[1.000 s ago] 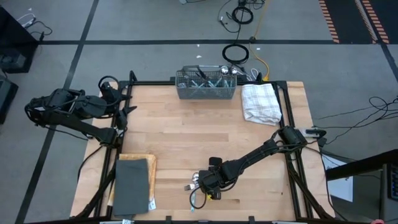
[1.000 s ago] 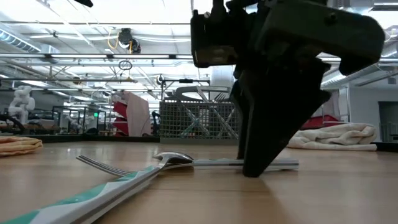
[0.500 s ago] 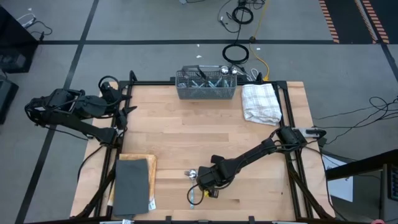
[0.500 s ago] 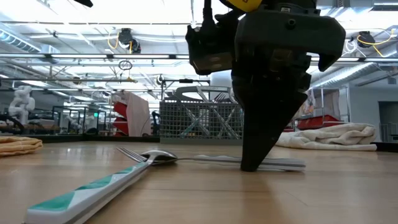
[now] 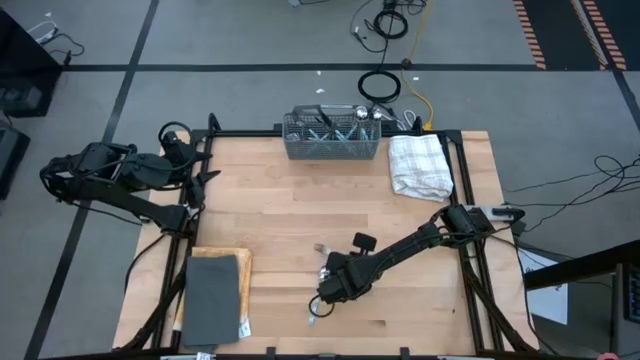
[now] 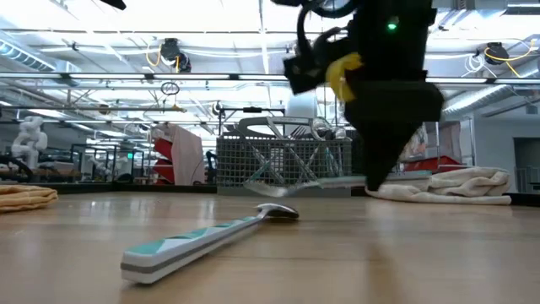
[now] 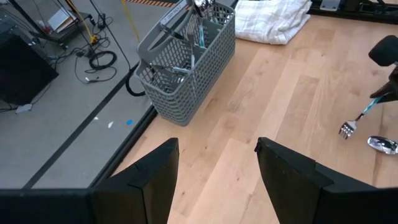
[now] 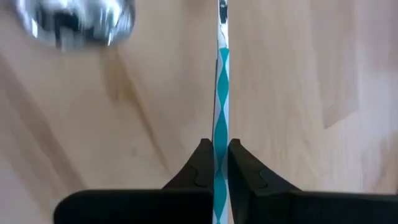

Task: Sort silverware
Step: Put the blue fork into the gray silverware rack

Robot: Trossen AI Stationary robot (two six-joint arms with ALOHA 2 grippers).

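My right gripper [image 5: 334,284] is shut on a fork [image 6: 291,181] with a teal-and-white patterned handle, holding it above the table near the front middle. A spoon [image 6: 211,240] with the same handle lies flat on the wood below it, its bowl [image 7: 380,144] just beside the fork's tines [image 7: 346,129]. More silverware stands in the grey mesh basket [image 5: 332,136] at the far edge. My left gripper [image 7: 217,163] waits open at the table's far left corner, with nothing between its fingers. My right gripper pinches the fork's patterned handle [image 8: 220,147] between its two fingers, which come from above and lie across the handle. The fork is lifted clear of the table and sticks out about level [image 6: 270,181], tines toward the table's left.
A white folded towel [image 5: 420,166] lies at the far right, beside the basket. A dark grey flat pad on a tan cloth [image 5: 214,296] takes up the near left corner. Bare wood spreads across the middle of the table.
My right gripper has shut on the fork's handle, lifted the fork clear of the table and carried it up and toward the far edge. The spoon has stayed on the wood but has slid a little from where it lay.
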